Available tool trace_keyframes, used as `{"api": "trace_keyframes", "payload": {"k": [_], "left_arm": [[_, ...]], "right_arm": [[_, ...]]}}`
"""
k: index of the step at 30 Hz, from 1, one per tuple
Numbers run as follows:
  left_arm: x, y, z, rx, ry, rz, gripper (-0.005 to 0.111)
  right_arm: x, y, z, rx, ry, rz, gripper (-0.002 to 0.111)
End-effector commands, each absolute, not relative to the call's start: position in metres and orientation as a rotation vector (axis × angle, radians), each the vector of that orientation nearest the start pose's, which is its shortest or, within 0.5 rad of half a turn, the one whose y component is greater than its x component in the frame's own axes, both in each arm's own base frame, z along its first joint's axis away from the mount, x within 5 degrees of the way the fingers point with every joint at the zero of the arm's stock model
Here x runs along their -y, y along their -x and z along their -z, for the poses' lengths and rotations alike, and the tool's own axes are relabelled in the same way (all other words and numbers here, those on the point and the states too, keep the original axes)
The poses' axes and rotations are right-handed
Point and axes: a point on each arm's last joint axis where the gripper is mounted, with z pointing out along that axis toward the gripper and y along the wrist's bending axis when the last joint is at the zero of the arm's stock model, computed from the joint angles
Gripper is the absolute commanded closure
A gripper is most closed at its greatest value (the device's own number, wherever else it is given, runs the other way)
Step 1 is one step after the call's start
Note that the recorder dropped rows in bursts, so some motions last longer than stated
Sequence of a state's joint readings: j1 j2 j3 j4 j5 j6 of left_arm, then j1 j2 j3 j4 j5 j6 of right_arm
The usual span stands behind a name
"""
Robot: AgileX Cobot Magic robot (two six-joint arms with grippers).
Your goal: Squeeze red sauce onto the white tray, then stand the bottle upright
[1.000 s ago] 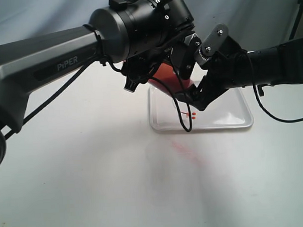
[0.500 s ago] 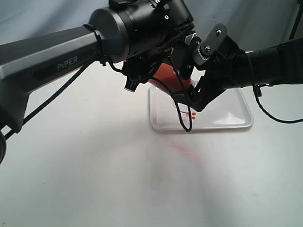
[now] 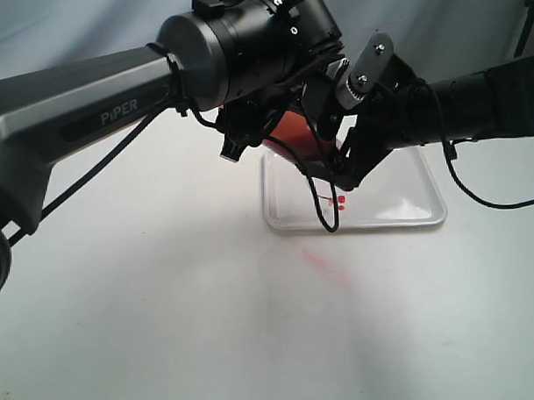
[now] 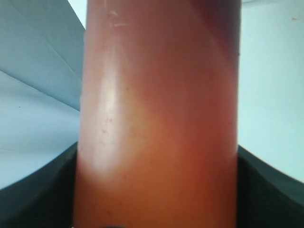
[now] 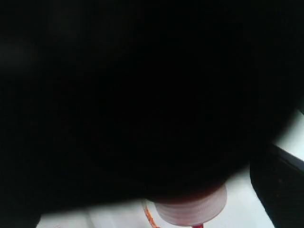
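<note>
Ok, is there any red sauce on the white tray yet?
Yes, a few small drops of red sauce lie on the white tray.
</note>
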State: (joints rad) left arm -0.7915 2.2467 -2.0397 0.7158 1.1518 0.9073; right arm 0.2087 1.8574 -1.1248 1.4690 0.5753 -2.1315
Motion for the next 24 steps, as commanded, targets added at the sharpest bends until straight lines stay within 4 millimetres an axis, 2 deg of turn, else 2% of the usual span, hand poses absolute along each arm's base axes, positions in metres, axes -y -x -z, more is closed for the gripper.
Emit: {"api": "trace_keyframes", "payload": {"k": [1,7,11,13,15,18,19,22,24], "left_arm": [[0.307,-0.383,-0.262,1.871,2.599,1.252,0.107],[0.302,-0.386,-0.262,1.863,2.589,1.253,0.107],[0.293,-0.394,-0.262,1.883,2.572,1.253,0.107],[0.295,-0.395,-0.262,1.885,2.593,1.257,0.107],[0.296,-0.394,-0.262,1.884,2.596,1.254,0.107],[0.297,-0.393,-0.262,1.884,2.602,1.250,0.107],[0.297,-0.393,-0.262,1.884,2.602,1.250,0.107],[0.298,-0.392,-0.262,1.882,2.605,1.250,0.107],[0.299,-0.393,-0.262,1.878,2.623,1.256,0.107]], "right_arm": [[-0.121,-0.369,-0.203,-1.818,1.210,-0.417,0.003],[-0.069,-0.371,-0.214,-1.759,1.088,-0.642,0.003],[-0.043,-0.378,-0.212,-1.784,1.013,-0.543,0.003],[-0.040,-0.385,-0.217,-1.762,0.971,-0.563,0.003],[-0.041,-0.395,-0.213,-1.775,0.959,-0.644,0.004],[-0.038,-0.415,-0.181,-1.917,0.939,-0.777,0.009],[-0.038,-0.417,-0.177,-1.907,0.935,-0.833,0.011],[-0.032,-0.425,-0.177,-1.807,0.932,-1.017,0.014],[-0.026,-0.436,-0.177,-1.820,0.909,-1.015,0.014]]}}
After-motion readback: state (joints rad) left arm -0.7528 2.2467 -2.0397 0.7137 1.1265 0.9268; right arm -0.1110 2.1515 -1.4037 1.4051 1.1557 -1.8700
